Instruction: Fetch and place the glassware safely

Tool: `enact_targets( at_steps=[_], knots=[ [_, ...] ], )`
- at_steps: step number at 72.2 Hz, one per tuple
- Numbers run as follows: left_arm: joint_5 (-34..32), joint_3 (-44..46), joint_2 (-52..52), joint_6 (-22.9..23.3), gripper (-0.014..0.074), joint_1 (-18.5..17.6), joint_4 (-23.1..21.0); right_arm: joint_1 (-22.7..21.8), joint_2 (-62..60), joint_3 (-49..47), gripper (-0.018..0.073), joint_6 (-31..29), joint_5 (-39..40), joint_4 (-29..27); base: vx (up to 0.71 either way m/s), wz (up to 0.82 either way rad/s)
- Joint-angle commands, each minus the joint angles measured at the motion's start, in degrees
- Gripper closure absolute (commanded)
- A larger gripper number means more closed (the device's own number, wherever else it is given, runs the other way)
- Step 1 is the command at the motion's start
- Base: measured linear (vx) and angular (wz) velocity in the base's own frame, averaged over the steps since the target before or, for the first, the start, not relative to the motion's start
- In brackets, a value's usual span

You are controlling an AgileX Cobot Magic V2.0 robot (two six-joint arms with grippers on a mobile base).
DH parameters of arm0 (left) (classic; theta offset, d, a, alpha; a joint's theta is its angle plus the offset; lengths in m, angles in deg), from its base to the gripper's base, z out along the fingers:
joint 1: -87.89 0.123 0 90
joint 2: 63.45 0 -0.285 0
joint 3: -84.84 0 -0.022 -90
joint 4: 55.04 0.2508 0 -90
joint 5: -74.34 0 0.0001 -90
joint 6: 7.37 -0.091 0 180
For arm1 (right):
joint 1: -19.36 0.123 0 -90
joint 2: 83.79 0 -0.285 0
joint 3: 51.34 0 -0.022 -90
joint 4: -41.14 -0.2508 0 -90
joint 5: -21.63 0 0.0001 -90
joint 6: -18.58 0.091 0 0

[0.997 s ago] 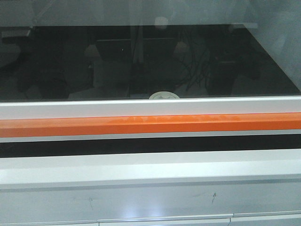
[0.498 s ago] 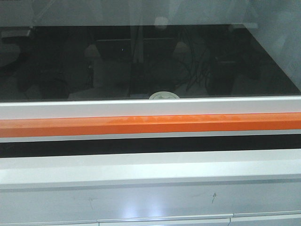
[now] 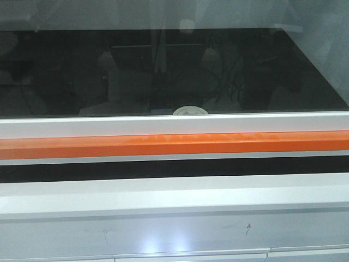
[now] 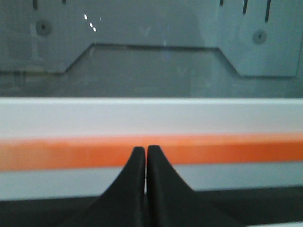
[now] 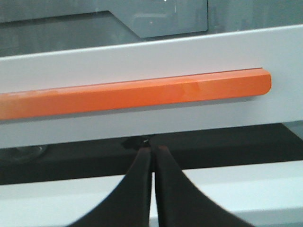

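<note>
Two black tools, the left tool [image 4: 146, 151] and the right tool [image 5: 152, 150], hang pinched together and hold nothing. They sit just short of a long orange bar handle [image 3: 174, 143] on a white-framed glass sash [image 3: 82, 71]. Beyond them, behind the glass, the small clear glass jar [image 3: 190, 111] shows only its off-white lid. The fetch looks barely begun. The sash likely needs lifting, as the dark slot [image 3: 174, 168] beneath appears slim.

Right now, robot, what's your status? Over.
Left gripper shut, empty. Right gripper shut, empty. Jar untouched, only lid showing above white frame. Orange bar in front.
</note>
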Motion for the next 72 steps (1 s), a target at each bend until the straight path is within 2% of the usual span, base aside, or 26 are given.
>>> enact_targets(
  at_steps=[1,13,27,35,50,63,72],
  knots=[
    [-1.23,6.78,-3.78,0.58,0.0603,-0.19,-0.05,-0.30,0.35,-4.42,0.0567,0.03,3.73,-0.54,0.00,0.00],
    [4.99,14.99,-12.89,-0.12,0.0603,-0.19,0.00,-0.30,6.32,-11.78,0.0567,-0.23,3.62,-0.22,0.00,0.00],
    [7.73,16.35,-20.30,-0.05,0.0603,-0.19,0.00,-0.30,16.43,-20.27,0.0567,-3.25,1.61,-0.09,0.00,0.00],
    [7.78,16.35,-21.26,-0.11,0.0603,-0.25,0.00,-0.30,19.77,-21.16,0.0567,-5.51,2.64,-0.14,0.00,0.00],
    [7.11,16.35,-21.26,-0.11,0.0603,-0.25,0.00,-0.01,21.01,-21.11,0.0567,-5.58,3.24,-0.27,0.00,0.00],
    [5.30,16.35,-21.39,0.10,0.0603,-0.25,0.00,3.85,23.89,-21.11,0.0566,-5.50,5.21,-0.71,0.00,0.00],
    [4.78,16.08,-23.45,-0.14,0.0603,-0.25,0.00,4.58,30.13,-21.11,0.0564,-5.55,5.97,-0.57,0.00,0.00]
  ],
)
